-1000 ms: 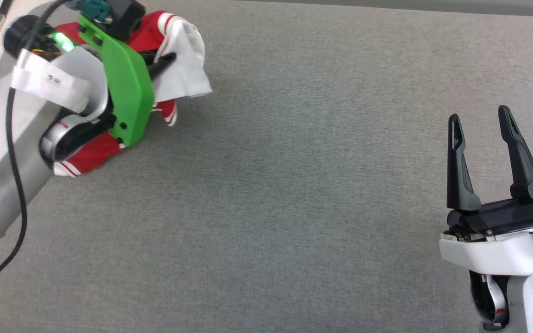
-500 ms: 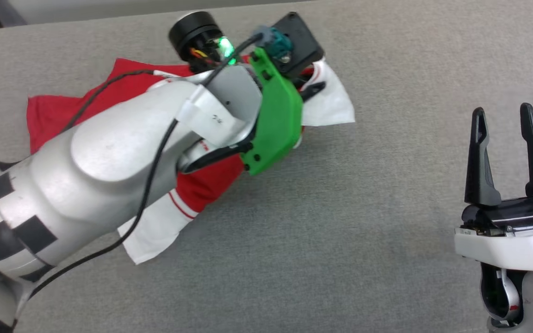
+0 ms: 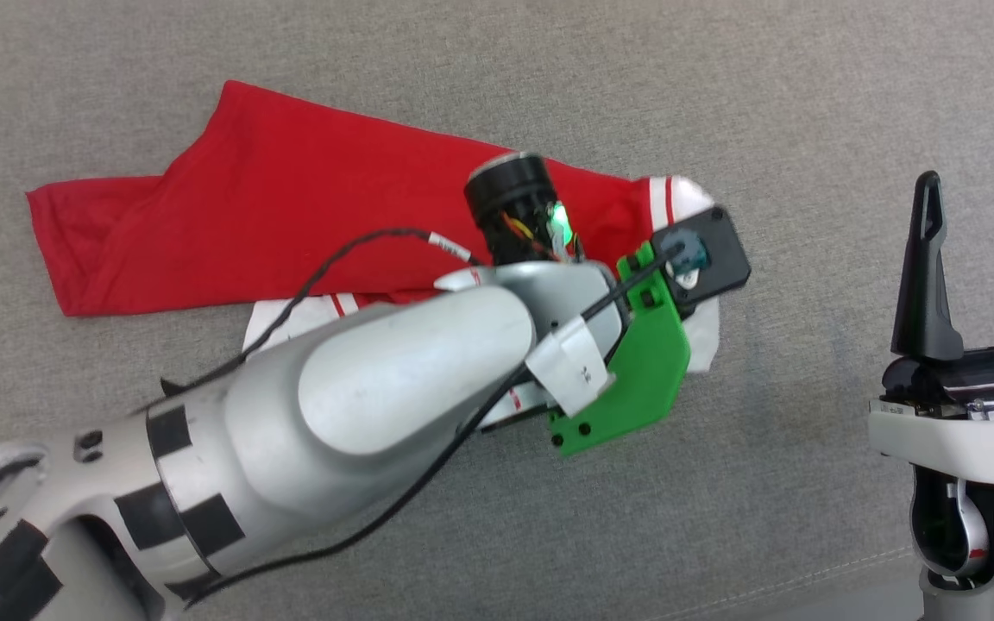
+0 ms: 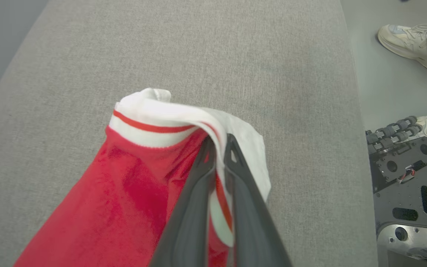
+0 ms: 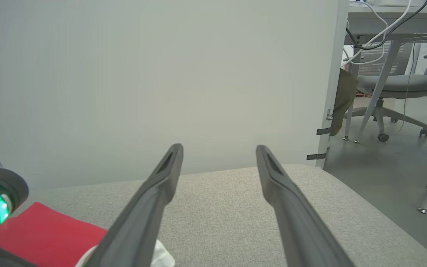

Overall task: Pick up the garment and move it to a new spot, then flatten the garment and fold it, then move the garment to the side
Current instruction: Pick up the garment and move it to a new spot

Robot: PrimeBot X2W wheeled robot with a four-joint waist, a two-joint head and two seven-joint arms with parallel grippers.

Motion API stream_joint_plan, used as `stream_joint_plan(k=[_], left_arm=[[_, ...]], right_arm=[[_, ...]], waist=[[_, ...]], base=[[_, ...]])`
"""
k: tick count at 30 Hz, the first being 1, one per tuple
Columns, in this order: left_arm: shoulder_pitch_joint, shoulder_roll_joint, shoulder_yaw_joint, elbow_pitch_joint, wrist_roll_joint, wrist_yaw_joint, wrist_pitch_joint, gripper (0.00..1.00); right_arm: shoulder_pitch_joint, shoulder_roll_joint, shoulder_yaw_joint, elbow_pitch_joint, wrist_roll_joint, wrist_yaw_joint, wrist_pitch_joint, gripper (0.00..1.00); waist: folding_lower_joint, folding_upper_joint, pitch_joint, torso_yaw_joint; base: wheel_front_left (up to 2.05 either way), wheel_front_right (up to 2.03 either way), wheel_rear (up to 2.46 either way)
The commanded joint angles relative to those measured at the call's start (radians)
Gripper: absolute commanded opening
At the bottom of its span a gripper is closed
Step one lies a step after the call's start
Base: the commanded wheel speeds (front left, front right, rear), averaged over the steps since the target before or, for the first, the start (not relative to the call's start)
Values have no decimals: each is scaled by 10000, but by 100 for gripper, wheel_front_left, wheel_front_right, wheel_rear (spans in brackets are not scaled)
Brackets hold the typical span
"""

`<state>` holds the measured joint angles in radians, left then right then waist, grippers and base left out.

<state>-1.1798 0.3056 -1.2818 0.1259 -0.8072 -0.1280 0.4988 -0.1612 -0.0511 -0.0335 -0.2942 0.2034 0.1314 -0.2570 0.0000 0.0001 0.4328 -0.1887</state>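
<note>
The garment (image 3: 290,198) is red with white, red-striped sleeves and lies stretched out across the grey cushion (image 3: 549,78). In the left wrist view my left gripper (image 4: 219,142) is shut on the garment (image 4: 124,193) at a white sleeve's striped trim, holding that end up. In the head view the left arm (image 3: 393,397) and its green mount (image 3: 635,379) cover that gripper's fingers and the garment's right end. My right gripper (image 3: 973,185) stands open at the right, apart from the cloth. Nothing is between the fingers of the right gripper (image 5: 219,148), and a red part of the garment (image 5: 46,233) shows at lower left.
The cushion's front seam (image 3: 808,578) runs at the lower right. Past the cushion's end are a person's shoes (image 4: 410,37) and a dark machine base (image 4: 410,178). A pale wall panel (image 5: 161,74) stands behind the cushion, with a desk and office chair (image 5: 395,85) to its right.
The head view has swung, so the whole picture shifted. The left gripper still holds the sleeve, and the garment now trails out long and flatter behind it. The right gripper stays open.
</note>
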Motion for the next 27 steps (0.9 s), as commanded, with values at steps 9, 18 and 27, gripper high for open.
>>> stream_joint_plan(k=[9,18,27], left_arm=[[2299,-188,16,770,1044,-27,507,0],[1570,-580,61,2450,1512,-27,-4121,100],[2278,-743,936,3786,2190,1490,-7301,100]], right_arm=[[-439,8,88,21,68,-7,-47,100],[101,8,47,210,-230,-7,-47,100],[899,8,73,534,-470,-7,-47,100]], waist=[[0,-1,450,-183],[0,-1,-712,358],[0,-1,-2064,1038]], base=[[0,0,0],[0,0,0],[0,0,0]])
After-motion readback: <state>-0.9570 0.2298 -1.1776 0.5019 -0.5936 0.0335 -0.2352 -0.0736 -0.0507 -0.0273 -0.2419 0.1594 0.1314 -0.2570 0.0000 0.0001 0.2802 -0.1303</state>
